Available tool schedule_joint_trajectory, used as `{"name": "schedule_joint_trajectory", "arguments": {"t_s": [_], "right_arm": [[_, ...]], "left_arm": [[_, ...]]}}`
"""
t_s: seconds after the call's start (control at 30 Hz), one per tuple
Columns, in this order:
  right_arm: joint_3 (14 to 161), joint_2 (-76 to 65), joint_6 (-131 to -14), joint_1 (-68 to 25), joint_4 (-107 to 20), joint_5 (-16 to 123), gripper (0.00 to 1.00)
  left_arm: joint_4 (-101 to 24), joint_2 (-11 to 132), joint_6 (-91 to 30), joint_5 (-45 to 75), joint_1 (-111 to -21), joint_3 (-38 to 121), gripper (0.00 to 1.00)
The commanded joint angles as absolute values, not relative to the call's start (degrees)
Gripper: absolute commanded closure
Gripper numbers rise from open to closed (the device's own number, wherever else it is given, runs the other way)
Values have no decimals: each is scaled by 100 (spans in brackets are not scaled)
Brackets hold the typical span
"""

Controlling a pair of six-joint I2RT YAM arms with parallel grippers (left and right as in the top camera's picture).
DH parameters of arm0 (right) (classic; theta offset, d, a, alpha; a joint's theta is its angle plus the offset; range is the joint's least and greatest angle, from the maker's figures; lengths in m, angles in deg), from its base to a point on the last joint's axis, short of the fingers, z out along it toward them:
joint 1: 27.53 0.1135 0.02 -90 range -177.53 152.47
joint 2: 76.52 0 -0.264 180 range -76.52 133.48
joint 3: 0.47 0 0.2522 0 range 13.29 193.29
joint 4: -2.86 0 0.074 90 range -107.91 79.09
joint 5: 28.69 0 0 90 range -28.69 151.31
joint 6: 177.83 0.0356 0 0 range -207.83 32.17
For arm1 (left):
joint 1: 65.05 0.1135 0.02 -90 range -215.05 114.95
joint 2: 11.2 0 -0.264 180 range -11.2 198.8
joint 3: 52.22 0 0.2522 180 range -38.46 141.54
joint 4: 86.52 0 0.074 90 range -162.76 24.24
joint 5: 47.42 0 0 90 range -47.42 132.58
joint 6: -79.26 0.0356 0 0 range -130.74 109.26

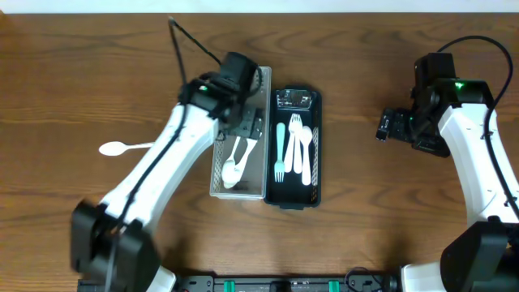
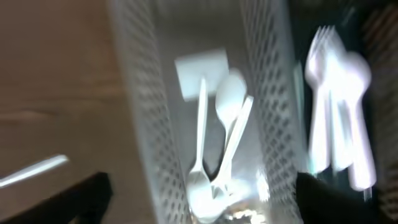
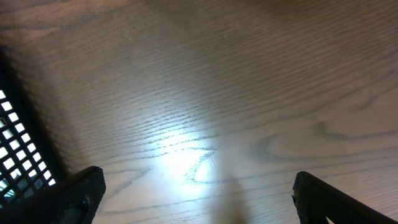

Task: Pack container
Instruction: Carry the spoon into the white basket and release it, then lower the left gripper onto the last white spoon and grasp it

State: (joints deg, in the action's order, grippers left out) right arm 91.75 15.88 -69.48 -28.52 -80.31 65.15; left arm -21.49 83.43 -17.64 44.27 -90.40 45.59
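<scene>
A silver mesh container (image 1: 217, 174) lies mid-table with white spoons (image 1: 233, 165) in it. Right beside it a black mesh container (image 1: 319, 154) holds white forks and a teal fork (image 1: 280, 150). My left gripper (image 1: 243, 123) hovers over the silver container's far half, open and empty. In the left wrist view the gripper (image 2: 202, 202) straddles the mesh walls (image 2: 146, 124), with three spoons (image 2: 214, 155) lying loose below it and the white forks (image 2: 339, 106) at right. My right gripper (image 1: 388, 126) hangs open over bare wood, right of the black container.
One white spoon (image 1: 122, 148) lies on the table left of the silver container; its handle (image 2: 34, 171) shows in the left wrist view. The right wrist view shows wood grain and a corner of the black mesh (image 3: 18, 158) at far left.
</scene>
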Motion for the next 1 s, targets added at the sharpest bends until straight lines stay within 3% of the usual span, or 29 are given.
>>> {"name": "schedule_joint_trajectory", "arguments": {"t_s": [0.0, 0.1, 0.3, 0.4, 0.97], "right_arm": [[9199, 1542, -7035, -2863, -8038, 6515, 1], [9199, 1542, -7035, -2863, -8038, 6515, 1], [9199, 1542, -7033, -2863, -8036, 6513, 1], [9199, 1542, -7033, -2863, -8038, 6513, 1], [9199, 1542, -7033, -2863, -8232, 6515, 1]], "left_arm": [[-2134, 7589, -1954, 4838, -8681, 4820, 2], [-2129, 7156, -2885, 4834, -8010, 4820, 2], [-1570, 6899, -6736, 4819, -6161, 4787, 2], [-1517, 7071, -7932, 4819, -5617, 4693, 2], [-1487, 9928, -9389, 4552, -5180, 4673, 2]]}}
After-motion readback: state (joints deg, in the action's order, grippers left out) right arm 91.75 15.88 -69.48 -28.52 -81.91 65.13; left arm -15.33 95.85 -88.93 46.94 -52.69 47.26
